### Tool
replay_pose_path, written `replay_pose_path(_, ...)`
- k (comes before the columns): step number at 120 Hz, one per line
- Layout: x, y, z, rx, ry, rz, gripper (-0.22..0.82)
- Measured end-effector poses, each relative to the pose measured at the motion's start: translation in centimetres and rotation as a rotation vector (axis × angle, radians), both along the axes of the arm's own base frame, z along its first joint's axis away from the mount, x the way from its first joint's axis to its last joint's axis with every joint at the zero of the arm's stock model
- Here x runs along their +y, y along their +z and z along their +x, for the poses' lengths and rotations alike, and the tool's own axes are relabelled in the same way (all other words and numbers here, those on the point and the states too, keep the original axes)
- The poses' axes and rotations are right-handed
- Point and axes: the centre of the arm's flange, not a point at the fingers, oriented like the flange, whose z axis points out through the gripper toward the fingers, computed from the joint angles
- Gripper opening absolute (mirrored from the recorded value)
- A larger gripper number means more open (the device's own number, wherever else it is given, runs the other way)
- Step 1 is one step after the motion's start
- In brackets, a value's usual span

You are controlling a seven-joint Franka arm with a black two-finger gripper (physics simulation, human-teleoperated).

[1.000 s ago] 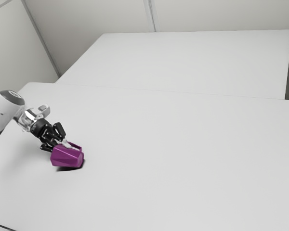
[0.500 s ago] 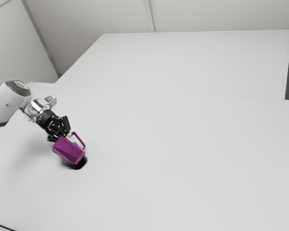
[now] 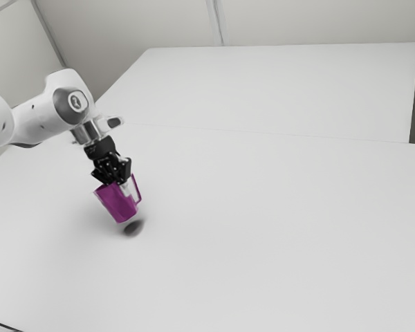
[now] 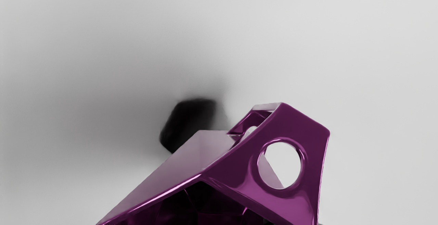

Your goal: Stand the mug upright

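End effector (image 3: 124, 187) seems closed on the mug (image 3: 115, 203), held tilted above the desk (image 3: 263, 221) mid-righting; next, level and lower it.

Cut by edges
Glossy purple faceted mug (image 4: 195, 163), at the wrist view's bottom; white jointed arm (image 3: 40, 123), exterior view's left.

Mug (image 3: 116, 204) blocks way below gripper (image 3: 122, 184); gap beneath mug.
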Motion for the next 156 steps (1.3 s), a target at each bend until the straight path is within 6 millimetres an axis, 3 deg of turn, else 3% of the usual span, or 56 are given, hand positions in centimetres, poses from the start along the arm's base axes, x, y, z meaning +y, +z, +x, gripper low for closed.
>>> replay_pose_path(38,-4.9,-0.5,1.2,-0.124,-0.06,0.167,-0.18)
replay_pose_path(78,-7.7,-1.6,2.4,-0.184,-0.053,0.252,-0.18)
replay_pose_path(104,-8.1,-3.1,2.9,-0.173,-0.015,0.264,-0.18)
replay_pose_path(131,-8.7,-2.1,2.9,-0.189,-0.007,0.279,0.27)
replay_pose_path(145,-8.8,-0.3,2.7,-0.206,-0.001,0.287,0.41)
replay_pose_path(156,-10.2,1.6,2.4,-0.236,-0.025,0.296,0.48)
